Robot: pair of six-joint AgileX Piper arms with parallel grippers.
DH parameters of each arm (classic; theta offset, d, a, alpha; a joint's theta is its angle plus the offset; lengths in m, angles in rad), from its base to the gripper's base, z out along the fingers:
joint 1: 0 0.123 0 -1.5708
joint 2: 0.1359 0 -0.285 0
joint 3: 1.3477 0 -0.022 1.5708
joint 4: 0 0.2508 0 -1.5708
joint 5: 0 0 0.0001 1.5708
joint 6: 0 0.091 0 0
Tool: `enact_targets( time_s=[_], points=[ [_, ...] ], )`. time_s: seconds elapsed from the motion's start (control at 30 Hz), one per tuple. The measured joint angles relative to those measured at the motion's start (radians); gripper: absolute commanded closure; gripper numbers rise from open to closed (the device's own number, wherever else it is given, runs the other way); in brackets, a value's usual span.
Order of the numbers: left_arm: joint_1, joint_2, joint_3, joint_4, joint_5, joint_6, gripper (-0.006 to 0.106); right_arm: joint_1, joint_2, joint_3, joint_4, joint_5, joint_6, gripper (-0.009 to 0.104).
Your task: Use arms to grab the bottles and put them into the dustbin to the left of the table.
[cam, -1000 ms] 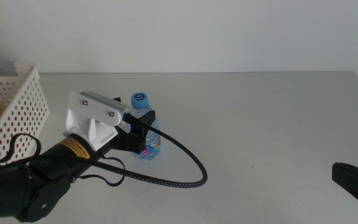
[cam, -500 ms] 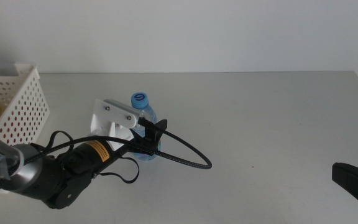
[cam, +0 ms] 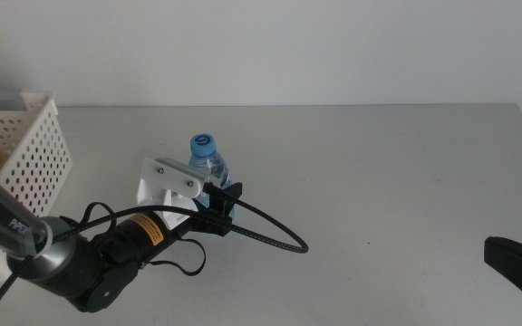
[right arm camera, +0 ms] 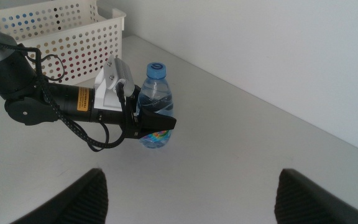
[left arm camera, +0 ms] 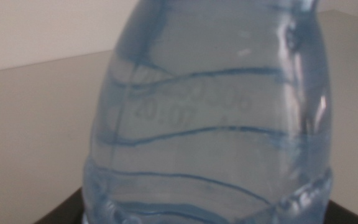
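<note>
While gripping bottle point(cam: 208, 167), left tool point(cam: 222, 201) mid-table point(cam: 379, 163).

The water bottle point(cam: 210, 172) is showing clear blue ribbed plastic, a blue cap and a multicoloured label. The dustbin point(cam: 27, 154) is showing white walls dotted with round holes. The counter point(cam: 379, 172) is looking plain light grey.

A clear water bottle point(cam: 209, 177) with a blue cap was seen standing upright on the light-grey table point(cam: 379, 172), gripped around its body by the left gripper point(cam: 221, 201). The white perforated dustbin point(cam: 27, 154) was placed at the table's left edge, well apart from the bottle.
</note>
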Motion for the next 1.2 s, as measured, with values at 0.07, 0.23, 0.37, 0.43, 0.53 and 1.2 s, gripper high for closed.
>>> enact_targets(
  time_s=[0.07, 0.23, 0.37, 0.43, 0.53, 1.2],
  points=[
    [0.0, 0.0, 0.001, 0.0, 0.0, -0.008, 0.069, 0.0, 0.0, 0.0, 0.0, 0.0, 0.0, 0.01],
    [0.0, -0.001, 0.001, 0.0, -0.002, -0.075, 0.102, 0.0, 0.0, 0.0, 0.0, 0.0, 0.0, 0.01],
    [0.002, -0.03, 0.001, 0.028, 0.042, -0.156, 0.102, 0.0, 0.0, 0.0, 0.0, 0.0, 0.0, 0.01],
    [0.002, -0.075, 0.004, 0.067, 0.13, -0.185, 0.102, 0.0, 0.0, 0.0, 0.0, 0.0, 0.0, 0.01],
    [0.002, -0.175, 0.009, 0.11, 0.268, -0.212, 0.102, 0.0, 0.0, 0.0, 0.0, 0.0, 0.0, 0.01],
    [0.002, -0.818, -0.119, 0.384, 1.059, -0.562, 0.102, 0.0, 0.0, 0.0, 0.0, 0.0, 0.0, 0.01]
  ],
)
